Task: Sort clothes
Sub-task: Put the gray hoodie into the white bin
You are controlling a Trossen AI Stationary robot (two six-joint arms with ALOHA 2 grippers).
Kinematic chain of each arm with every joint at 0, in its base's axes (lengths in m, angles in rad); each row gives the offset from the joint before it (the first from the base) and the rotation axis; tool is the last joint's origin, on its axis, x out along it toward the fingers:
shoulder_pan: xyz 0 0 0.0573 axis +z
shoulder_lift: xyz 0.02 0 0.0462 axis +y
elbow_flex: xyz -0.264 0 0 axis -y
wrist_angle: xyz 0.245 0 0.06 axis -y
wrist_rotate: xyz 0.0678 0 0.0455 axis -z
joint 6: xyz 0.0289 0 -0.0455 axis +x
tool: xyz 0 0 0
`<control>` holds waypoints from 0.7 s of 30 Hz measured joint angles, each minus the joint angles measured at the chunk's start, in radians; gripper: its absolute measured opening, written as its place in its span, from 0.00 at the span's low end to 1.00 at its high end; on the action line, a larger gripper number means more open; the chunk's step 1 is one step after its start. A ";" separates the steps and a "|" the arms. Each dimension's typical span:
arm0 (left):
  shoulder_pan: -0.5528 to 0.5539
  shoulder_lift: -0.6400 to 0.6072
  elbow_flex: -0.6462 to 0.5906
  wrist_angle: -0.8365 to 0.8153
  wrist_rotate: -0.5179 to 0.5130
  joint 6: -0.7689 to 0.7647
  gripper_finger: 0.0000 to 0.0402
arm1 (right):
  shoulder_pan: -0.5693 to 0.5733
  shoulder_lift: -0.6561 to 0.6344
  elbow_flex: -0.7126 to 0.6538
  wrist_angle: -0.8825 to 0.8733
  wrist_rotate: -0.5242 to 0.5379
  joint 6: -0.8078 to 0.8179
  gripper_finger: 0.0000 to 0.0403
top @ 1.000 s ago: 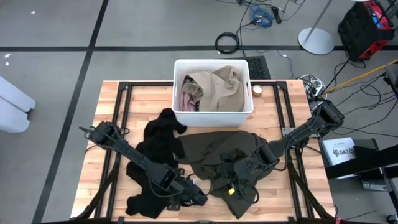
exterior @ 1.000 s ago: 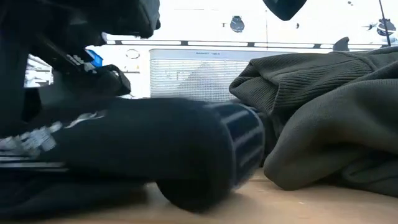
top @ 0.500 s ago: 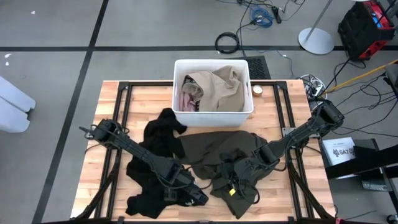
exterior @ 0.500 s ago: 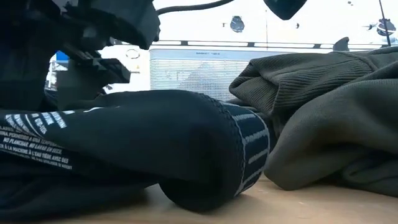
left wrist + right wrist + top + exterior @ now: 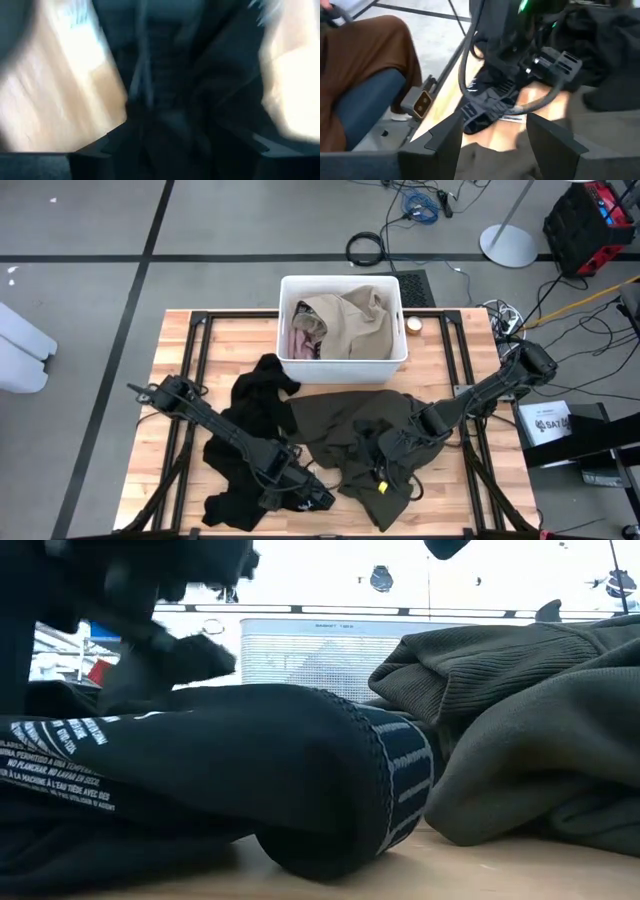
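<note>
High view: left gripper [image 5: 300, 492] sits low, lower centre-left of frame, down on the black clothes [image 5: 250, 435] that spread from mid-left to the bottom edge of the wood table [image 5: 180, 340]. Its wrist view is blurred, dark cloth filling the space betw. the fingers [image 5: 90, 150]; jaws stand wide, but can't tell if cloth is actually gripped. Right gripper [image 5: 385, 455] is lower centre-right, over the big olive garment [image 5: 350, 420] lying mid-frame just below the white bin [image 5: 343, 358]. Right wrist view shows its fingers [image 5: 445, 140] spread wide w/ nothing between them, olive cloth [image 5: 600, 115] under and beside, and the left arm on black fabric w/ white print [image 5: 485, 107] farther off; a person in brown trousers [image 5: 365, 75] sits at upper left of that frame. Bin, top centre of table, holds a khaki garment [image 5: 355, 315] and a pink one [image 5: 300, 343] at its left side. Low view: black rolled cloth w/ white lettering [image 5: 200, 780] fills the left, touching the olive heap [image 5: 530, 730] at right, bin wall [image 5: 300, 655] behind.
</note>
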 joint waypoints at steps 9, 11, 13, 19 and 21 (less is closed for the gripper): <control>0.013 0.092 -0.030 -0.409 0.038 -0.034 0.56 | -0.005 -0.139 0.000 -0.108 0.005 -0.082 0.52; 0.013 0.096 -0.059 -0.481 0.041 -0.036 0.56 | -0.005 -0.157 0.000 -0.117 0.007 -0.077 0.52; 0.011 0.094 -0.080 -0.545 0.031 -0.036 0.56 | -0.004 -0.168 0.000 -0.115 0.005 -0.065 0.52; 0.003 -0.004 -0.128 -0.618 -0.069 -0.152 0.56 | 0.003 -0.144 0.000 -0.117 0.009 0.034 0.52; -0.003 -0.074 -0.128 -0.604 -0.108 -0.215 0.56 | 0.020 -0.118 0.000 -0.115 0.049 0.076 0.52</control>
